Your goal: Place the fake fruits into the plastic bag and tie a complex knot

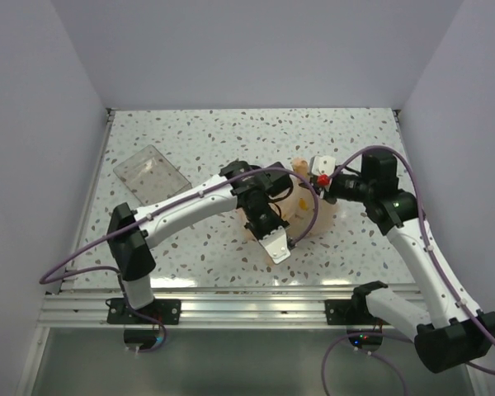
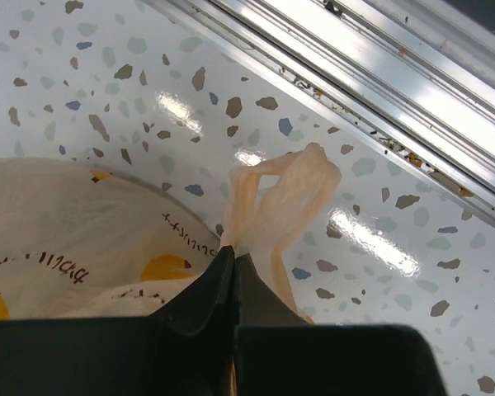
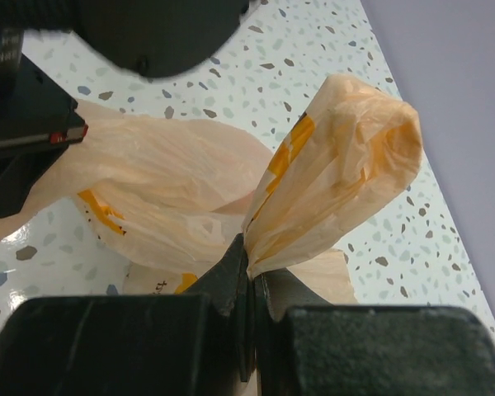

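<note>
The peach-orange plastic bag [image 1: 304, 208] lies mid-table between my two arms. My left gripper [image 1: 282, 244] is at its near side. In the left wrist view it [image 2: 233, 254] is shut on a twisted loop handle [image 2: 285, 194], with the bag's printed body [image 2: 66, 239] to the left. My right gripper [image 1: 312, 171] is at the bag's far side. In the right wrist view it [image 3: 252, 256] is shut on the other bunched handle [image 3: 338, 165], which stands up above the bag [image 3: 165, 177]. No fake fruits show in any view.
A clear rectangular tray [image 1: 151, 173] sits at the back left of the speckled table. The aluminium rail [image 2: 379, 74] runs along the near edge close to the left gripper. Grey walls enclose the table on three sides.
</note>
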You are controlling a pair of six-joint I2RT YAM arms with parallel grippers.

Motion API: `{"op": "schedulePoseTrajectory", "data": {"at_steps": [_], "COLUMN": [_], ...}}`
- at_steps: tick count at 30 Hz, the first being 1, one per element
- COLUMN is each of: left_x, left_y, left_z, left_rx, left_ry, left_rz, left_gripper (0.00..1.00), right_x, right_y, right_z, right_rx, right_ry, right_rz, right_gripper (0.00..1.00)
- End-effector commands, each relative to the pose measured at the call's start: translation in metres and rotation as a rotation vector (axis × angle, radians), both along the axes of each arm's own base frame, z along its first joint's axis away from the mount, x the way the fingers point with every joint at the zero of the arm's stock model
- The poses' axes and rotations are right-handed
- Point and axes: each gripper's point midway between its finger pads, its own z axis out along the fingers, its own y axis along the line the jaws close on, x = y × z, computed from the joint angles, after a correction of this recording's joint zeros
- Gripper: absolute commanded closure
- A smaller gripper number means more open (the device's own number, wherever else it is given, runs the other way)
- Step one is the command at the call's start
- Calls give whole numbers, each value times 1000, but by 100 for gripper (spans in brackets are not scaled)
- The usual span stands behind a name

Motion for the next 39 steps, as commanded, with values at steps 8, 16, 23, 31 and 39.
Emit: {"op": "schedulePoseTrajectory", "data": {"at_steps": [8, 16, 23, 31, 39], "left_x": [111, 229, 240, 280, 336], "left_y": [45, 141, 124, 141, 138], "left_z": [216, 295, 190, 101, 25], "left_rx": [-778, -1325, -1123, -1020, -855], "left_ry": [69, 87, 430, 441, 357], "left_rz": [810, 1519, 1742, 1980, 2089], "left_gripper": [100, 100, 100, 100, 100], "right_x": [29, 35, 17, -7, -51], "right_y": [-34, -40, -34, -25, 1], "right_z": [48, 99, 40, 24, -19], "right_rx": [124, 224, 153, 72, -101], "right_ry": [-43, -72, 6, -79, -128], "right_rz": [-206, -209, -120, 19, 251], "right_gripper": [100, 100, 100, 100, 100]}}
